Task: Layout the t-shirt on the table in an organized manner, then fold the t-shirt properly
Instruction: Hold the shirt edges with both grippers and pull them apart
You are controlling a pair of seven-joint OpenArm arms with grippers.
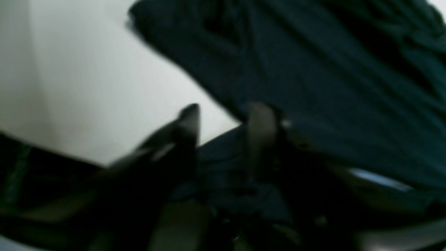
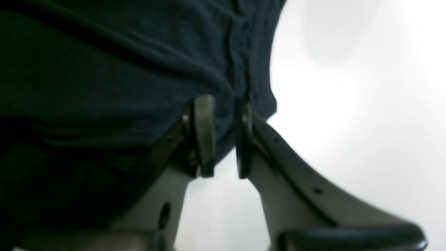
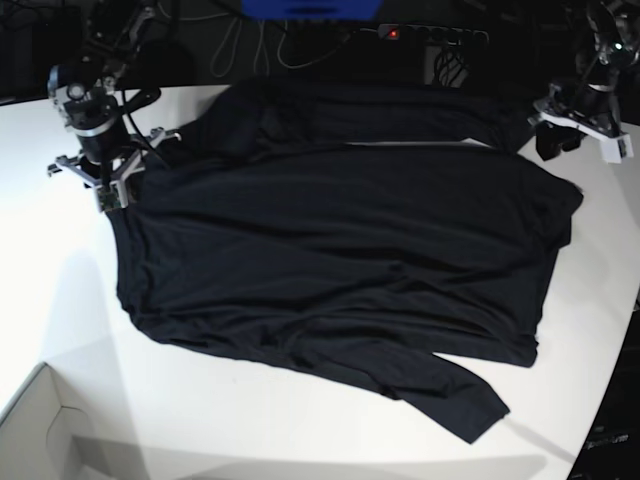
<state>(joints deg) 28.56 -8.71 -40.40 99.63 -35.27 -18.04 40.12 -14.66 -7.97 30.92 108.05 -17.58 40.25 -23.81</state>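
The black t-shirt [image 3: 340,240] lies spread wide over the white table [image 3: 250,420], creased, with one long sleeve reaching the front right. My right gripper [image 3: 115,190] is at the shirt's far-left edge. In the right wrist view the right gripper [image 2: 224,104] is part open and empty above the table [image 2: 348,104]. My left gripper [image 3: 553,145] is at the shirt's far-right corner. The left wrist view is blurred. There the left gripper [image 1: 226,115] is opening, empty, over the table [image 1: 87,87].
A pale box corner [image 3: 40,430] sits at the front left. A blue object [image 3: 310,8], a power strip [image 3: 430,35] and cables lie behind the table's far edge. The table edge curves away at the right [image 3: 625,330].
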